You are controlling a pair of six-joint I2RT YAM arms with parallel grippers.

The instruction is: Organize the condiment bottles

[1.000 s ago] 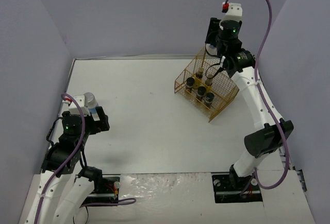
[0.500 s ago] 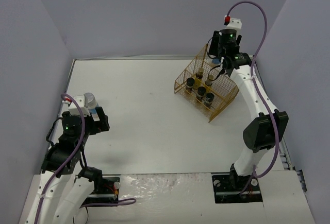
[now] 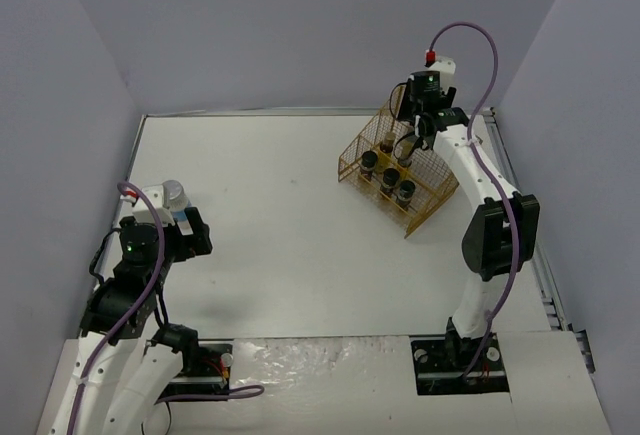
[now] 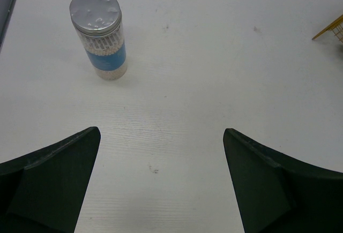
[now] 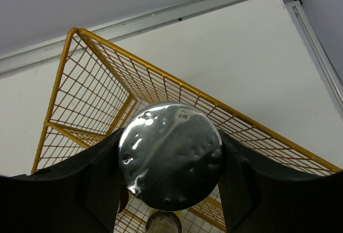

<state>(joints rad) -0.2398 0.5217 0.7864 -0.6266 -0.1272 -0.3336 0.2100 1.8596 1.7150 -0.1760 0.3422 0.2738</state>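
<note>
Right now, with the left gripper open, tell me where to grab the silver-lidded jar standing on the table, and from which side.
Grip the silver-lidded jar around its round body at the blue label, below the lid. It stands upright and alone on the table, so bring the left gripper in level from the near side, one finger on each flank; that is probably the steadiest hold.

Light: bright, diffuse, even.
Shadows: faint, soft on the bench (image 3: 290, 255).
Glare: white patches on the silver-lidded jar (image 5: 170, 147).
Focus: right wrist view's bottom edge blurred.
</note>
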